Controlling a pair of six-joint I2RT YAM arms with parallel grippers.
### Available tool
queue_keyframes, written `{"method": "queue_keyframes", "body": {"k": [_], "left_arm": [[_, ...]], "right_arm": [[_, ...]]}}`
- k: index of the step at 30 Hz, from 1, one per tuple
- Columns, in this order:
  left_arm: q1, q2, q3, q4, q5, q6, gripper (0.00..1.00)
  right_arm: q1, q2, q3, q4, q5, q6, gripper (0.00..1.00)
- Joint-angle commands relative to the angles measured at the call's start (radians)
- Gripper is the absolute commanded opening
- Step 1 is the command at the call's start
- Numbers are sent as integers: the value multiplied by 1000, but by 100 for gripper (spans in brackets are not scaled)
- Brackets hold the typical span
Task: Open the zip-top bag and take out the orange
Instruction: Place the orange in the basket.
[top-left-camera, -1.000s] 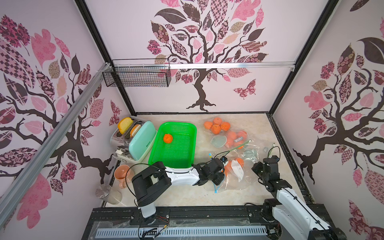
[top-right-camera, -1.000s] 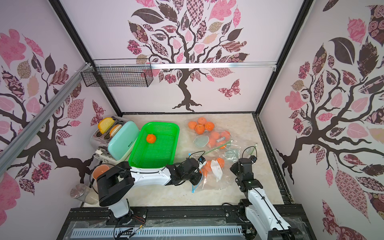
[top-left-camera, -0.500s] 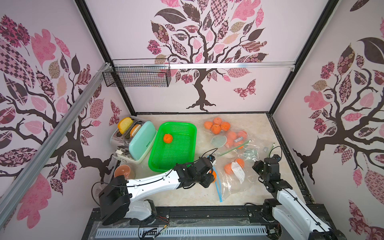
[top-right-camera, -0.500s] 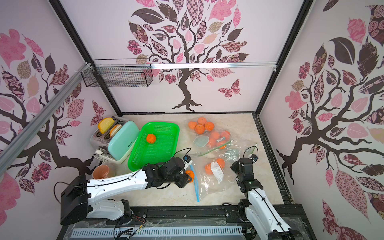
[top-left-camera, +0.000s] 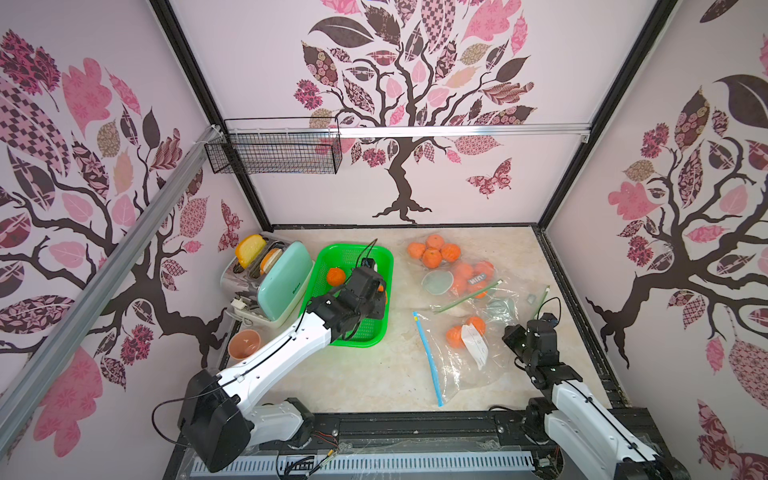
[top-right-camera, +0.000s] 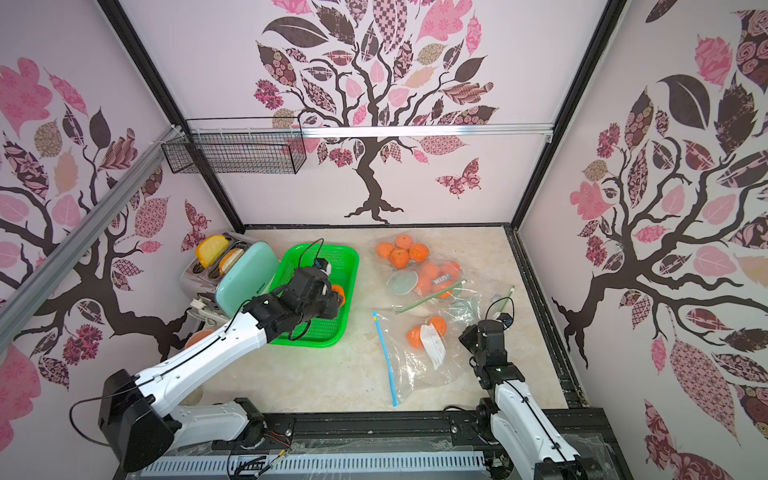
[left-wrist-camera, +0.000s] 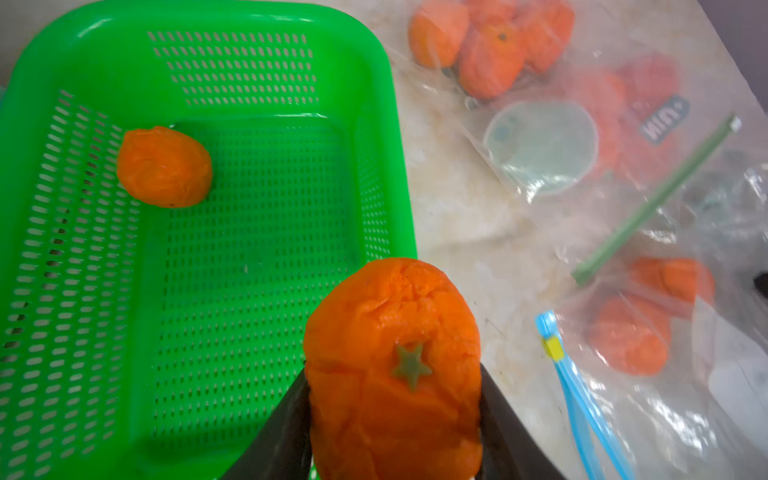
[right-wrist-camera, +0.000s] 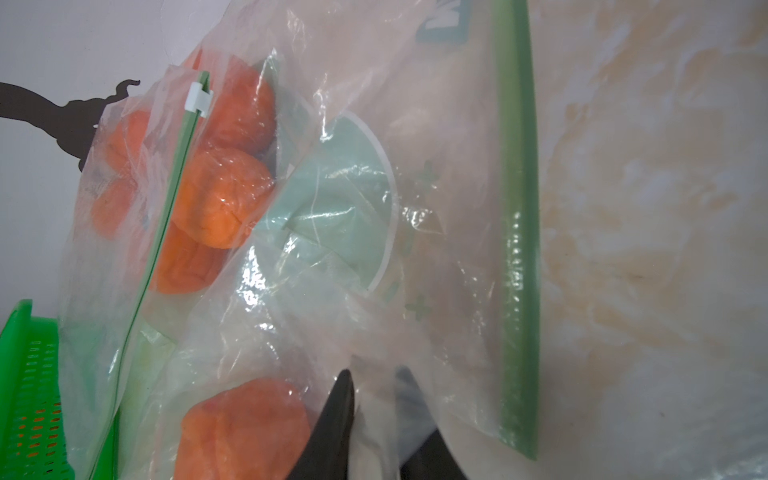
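Lifted the orange (left-wrist-camera: 386, 307) clear of the blue-zip bag (top-left-camera: 465, 374) and swung it across to the green basket (top-left-camera: 353, 249) within the last second. Held it there above the side nearest the bags, pinched between the dark fingers (left-wrist-camera: 286, 424) of the left gripper (left-wrist-camera: 392, 399), not yet released. Judged the taking-out itself done, with only the drop remaining. Kept a fold of the bag's film nipped in the right gripper (right-wrist-camera: 374, 424) at the edge away from the basket, fingers nearly together, place unchanged. Counted one other orange (top-left-camera: 335, 276) already lying in the basket. Counted two oranges (top-left-camera: 455, 336) left in the blue-zip bag, its blue zip strip (top-left-camera: 428, 361) parted. Noted more fruit in a green-zip bag (top-left-camera: 469, 278) farther back.
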Motion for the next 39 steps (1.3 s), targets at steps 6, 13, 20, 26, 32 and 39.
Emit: {"method": "queue_keyframes", "body": {"k": [6,13,20,26,32,39], "left_arm": [[222,353,149,134,75,-12,34],[293,564,295,137,73,7,34],[309,660,364,149,37,34,38],[313,733,419,109,-3,60,42],[318,768,448,75,-36,74,52],[332,770,449,62,-54,80,62]], "right_arm": [[-5,-8,-5,9,-35,9,22],[-5,-10,-7,5,-41,5,22],[-5,5,-8,16,-52,9,22],[-5,6,-9,17,-50,6,22],[-5,36,-3,26,-63,6,22],[-4,44,-1,30,-66,2,22]]}}
